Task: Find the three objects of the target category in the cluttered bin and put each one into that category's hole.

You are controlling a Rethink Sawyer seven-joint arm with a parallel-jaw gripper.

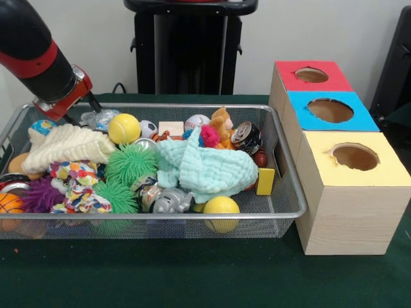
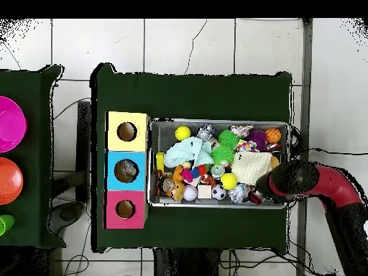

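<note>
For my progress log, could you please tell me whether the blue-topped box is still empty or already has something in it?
Not empty, it seems: looking down, the blue-topped hole shows something pale and greyish inside, while the red and yellow holes show only dark. What it is, I cannot tell.

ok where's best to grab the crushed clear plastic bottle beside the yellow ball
Probably its exposed crinkled top, coming straight down: the crushed clear plastic bottle lies wedged between the yellow ball, the cream knitted cloth and the wall of the silver wire-mesh basket, so its sides look blocked.

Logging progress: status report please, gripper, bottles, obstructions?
Gripper low at a corner of the bin, grip unclear. Crushed clear bottle right beside it. Blue hole unobstructed; cream cloth crowds the bottle.
</note>
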